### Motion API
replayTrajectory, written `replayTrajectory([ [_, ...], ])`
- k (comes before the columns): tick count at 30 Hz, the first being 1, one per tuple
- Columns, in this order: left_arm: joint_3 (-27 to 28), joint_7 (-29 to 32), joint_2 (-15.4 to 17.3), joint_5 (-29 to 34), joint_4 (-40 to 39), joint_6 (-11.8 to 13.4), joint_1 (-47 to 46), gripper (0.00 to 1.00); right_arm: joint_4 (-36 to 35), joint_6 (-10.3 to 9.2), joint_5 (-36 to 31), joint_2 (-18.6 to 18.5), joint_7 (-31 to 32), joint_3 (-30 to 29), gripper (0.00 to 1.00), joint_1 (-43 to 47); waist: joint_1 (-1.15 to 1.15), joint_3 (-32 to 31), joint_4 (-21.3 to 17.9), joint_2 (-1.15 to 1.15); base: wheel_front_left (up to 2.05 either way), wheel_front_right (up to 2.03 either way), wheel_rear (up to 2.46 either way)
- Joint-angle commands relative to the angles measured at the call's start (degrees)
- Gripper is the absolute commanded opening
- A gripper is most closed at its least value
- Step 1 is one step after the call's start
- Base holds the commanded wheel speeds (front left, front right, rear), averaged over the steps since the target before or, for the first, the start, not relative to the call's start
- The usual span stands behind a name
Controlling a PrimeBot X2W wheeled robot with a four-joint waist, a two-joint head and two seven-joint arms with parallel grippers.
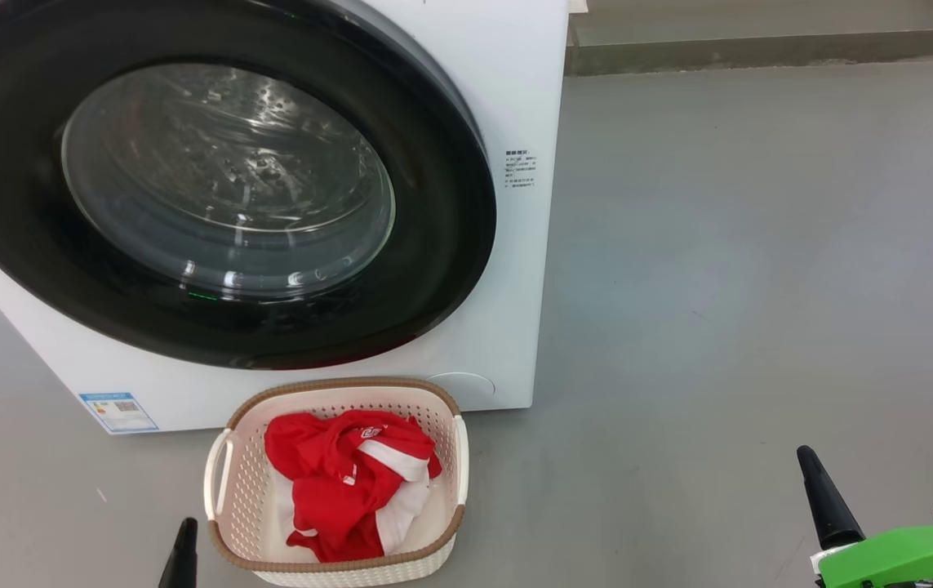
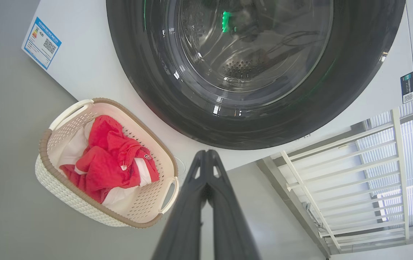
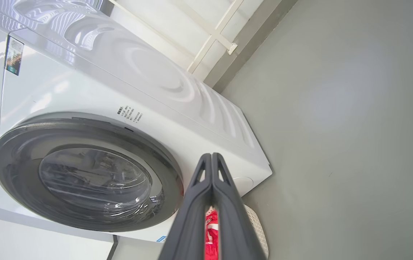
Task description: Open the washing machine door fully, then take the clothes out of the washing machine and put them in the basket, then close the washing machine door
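Washing machine door shut, black rim flat against the front of the washing machine, glass bowl showing drum reflections, no red visible through it. Basket sits on the grey floor, just in front of the machine's base and below the door's lower rim; a small blue label is low on the machine front, off to the basket's left. Clothes are inside the basket, a bunched red heap with white panels, small white logo facing up, lying below the brown rim. Left gripper is closed, fingers pressed together to the tips, holding nothing; in the head view its tip is just beside the basket's near left corner, not touching. Right gripper is also closed tight and empty, over bare floor well apart from the basket on its right side, with a green part behind its fingers.
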Motion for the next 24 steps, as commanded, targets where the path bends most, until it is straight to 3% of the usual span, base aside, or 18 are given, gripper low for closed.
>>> replayTrajectory([
  [1, 1.02, 0.47, 0.92, -2.08, -1.70, -0.25, -3.01, 0.00, -1.75, -0.04, 1.86, -0.57, 0.51, 0.04, 0.00, -2.80, 0.00, 0.03, 0.04, 0.00, 0.00, 0.00, 0.00],
  [24, 0.91, 4.24, 1.05, -16.71, -2.05, -0.32, -5.88, 0.00, -2.91, -0.05, 14.59, 0.26, 4.42, -1.38, 0.00, -5.25, 0.00, 0.38, 0.47, 0.00, 0.00, 0.00, 0.00],
])
